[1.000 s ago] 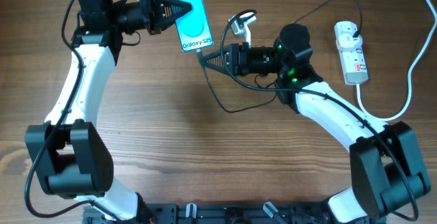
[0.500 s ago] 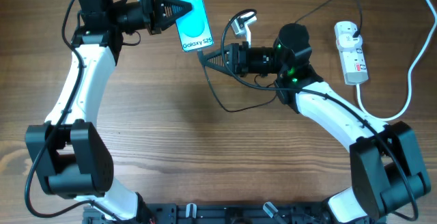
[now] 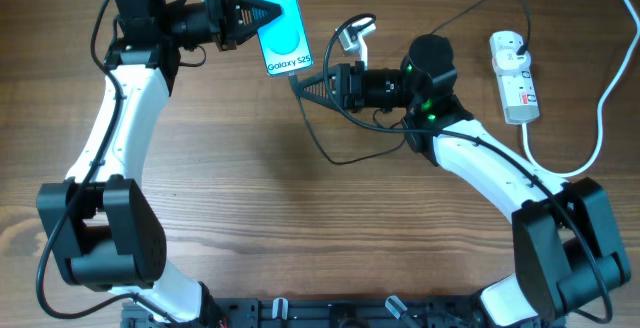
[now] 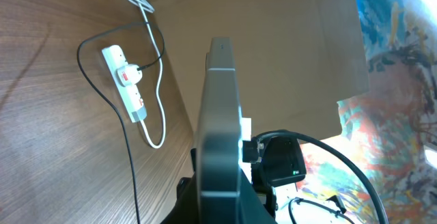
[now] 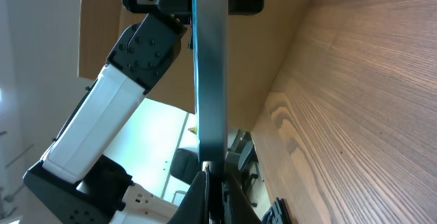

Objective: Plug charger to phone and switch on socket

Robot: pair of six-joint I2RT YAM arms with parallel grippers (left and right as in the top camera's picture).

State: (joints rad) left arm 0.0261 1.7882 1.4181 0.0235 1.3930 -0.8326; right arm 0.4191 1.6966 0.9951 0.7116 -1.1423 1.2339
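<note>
Phone [image 3: 282, 30]: 11 o'clock in the overhead view, pinched at its side edge by left gripper [image 3: 268, 13].
Charger [image 3: 330, 156]: plug end pinched in right gripper [image 3: 303, 85], meeting phone's bottom edge; seating cannot be told.
Socket [image 3: 513, 78]: 2 o'clock, well apart from both grippers.

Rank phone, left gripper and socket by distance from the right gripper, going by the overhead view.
1. Phone: nearest, its bottom edge right at the tip of the right gripper.
2. Left gripper: clamped on the phone's side, a little farther.
3. Socket: farthest, well off to the right.
</note>
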